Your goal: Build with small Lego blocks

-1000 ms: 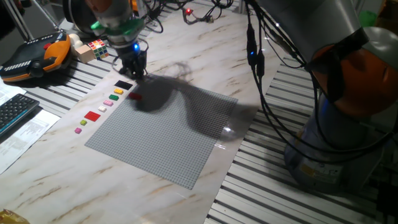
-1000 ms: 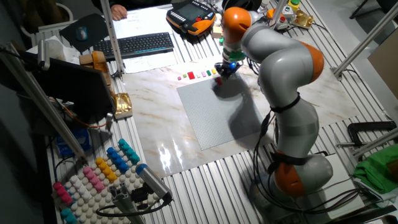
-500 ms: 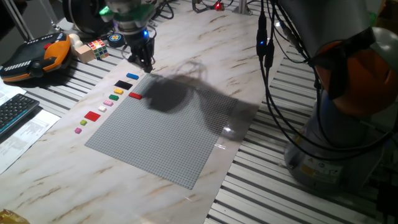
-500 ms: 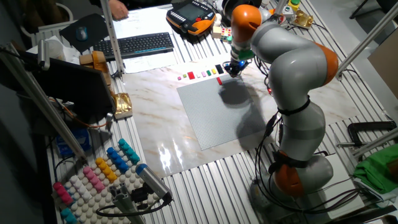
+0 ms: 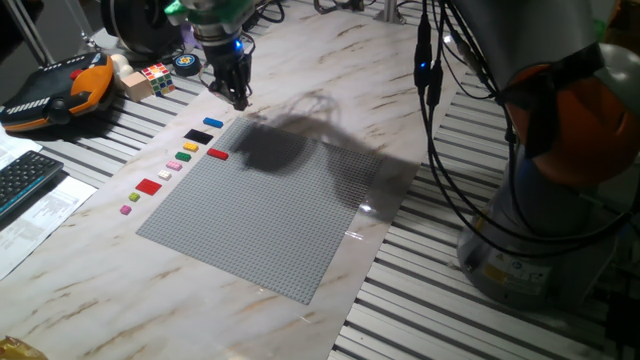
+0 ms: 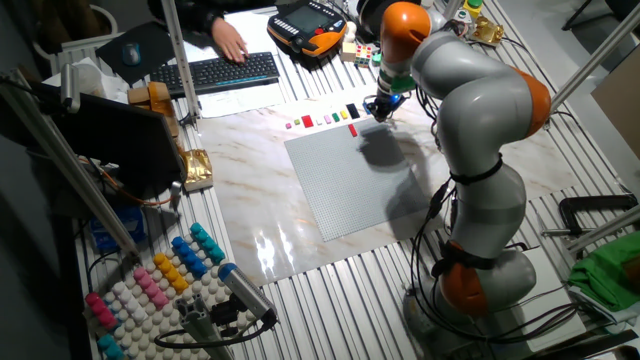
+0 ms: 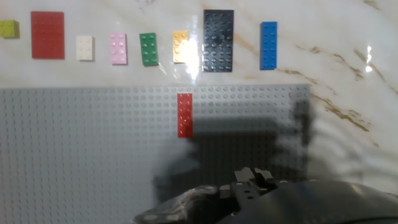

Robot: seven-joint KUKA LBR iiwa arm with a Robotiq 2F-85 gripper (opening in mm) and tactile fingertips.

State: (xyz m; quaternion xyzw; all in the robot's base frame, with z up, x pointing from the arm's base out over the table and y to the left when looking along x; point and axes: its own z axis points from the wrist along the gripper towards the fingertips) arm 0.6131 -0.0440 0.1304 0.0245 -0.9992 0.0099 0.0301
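Note:
A small red brick (image 7: 185, 114) sits on the grey baseplate (image 5: 260, 220) near its far edge; it also shows in one fixed view (image 5: 217, 154) and in the other (image 6: 353, 130). A row of small Lego blocks lies on the marble beside the plate: blue (image 7: 268, 45), black (image 7: 218, 40), yellow (image 7: 180, 46), green (image 7: 148, 49), pink (image 7: 118, 48), white (image 7: 84, 48) and a large red one (image 7: 48, 35). My gripper (image 5: 238, 98) hovers above the plate's far corner, beyond the blue block (image 5: 212, 123). Its fingers look closed together and hold nothing.
A multicoloured puzzle cube (image 5: 155, 77) and an orange teach pendant (image 5: 60, 90) lie at the back left, with a keyboard (image 5: 25, 180) at the left. A person's hand (image 6: 232, 40) rests near the keyboard (image 6: 228, 70). Cables (image 5: 430, 90) hang beside the arm.
My gripper has risen and moved away from the row of blocks toward the back right, which uncovered the blue block. The red brick stays on the baseplate.

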